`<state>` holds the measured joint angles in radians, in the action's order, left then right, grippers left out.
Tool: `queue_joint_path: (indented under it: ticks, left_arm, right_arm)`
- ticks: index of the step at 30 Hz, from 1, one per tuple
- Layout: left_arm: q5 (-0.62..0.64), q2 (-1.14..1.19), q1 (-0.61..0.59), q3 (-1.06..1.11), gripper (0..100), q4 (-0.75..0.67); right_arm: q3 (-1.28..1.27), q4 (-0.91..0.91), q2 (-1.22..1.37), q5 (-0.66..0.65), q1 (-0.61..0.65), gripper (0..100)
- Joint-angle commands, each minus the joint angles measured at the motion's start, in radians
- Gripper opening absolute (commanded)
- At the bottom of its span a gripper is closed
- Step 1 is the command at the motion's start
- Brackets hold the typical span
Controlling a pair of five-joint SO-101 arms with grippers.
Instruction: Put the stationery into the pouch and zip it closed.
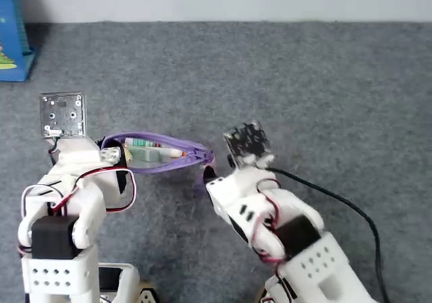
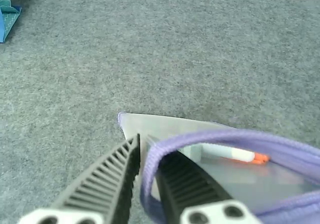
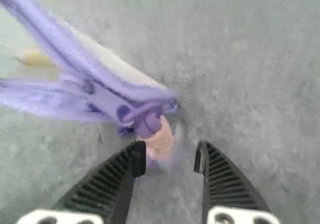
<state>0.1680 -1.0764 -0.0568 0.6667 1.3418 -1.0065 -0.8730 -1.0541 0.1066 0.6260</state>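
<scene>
A clear pouch [image 1: 156, 156] with a purple zipper edge is held up between the two arms, its mouth gaping. Pens [image 1: 154, 148] lie inside it; one white pen with an orange tip [image 2: 235, 155] shows through the wall. My left gripper [image 2: 146, 156] is shut on the pouch's purple rim [image 2: 165, 146] at its left end. The zipper slider with a pink pull tab [image 3: 157, 136] sits at the pouch's right end. My right gripper [image 3: 169, 156] is open, its fingers either side of the pull tab.
A blue box [image 1: 13, 40] stands at the far left edge by the wall. Grey carpet stretches open behind and to the right of the pouch. A black cable [image 1: 344, 205] trails from the right arm.
</scene>
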Motion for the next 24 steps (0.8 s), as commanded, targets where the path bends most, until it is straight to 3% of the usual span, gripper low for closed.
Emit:
queue_joint_path:
  ticks: [1,16,24]
  left_arm:
    - [0.006,0.003,-0.002,-0.007,1,-0.015]
    - [0.006,-0.002,-0.002,0.007,1,-0.018]
    - [0.006,-0.002,-0.002,0.007,1,-0.018]
  right_arm:
    - [0.012,0.076,0.064,-0.014,-0.005,16.2]
    - [0.005,0.079,0.077,-0.014,-0.008,15.2]
    - [-0.014,0.061,0.008,-0.006,-0.008,0.9]
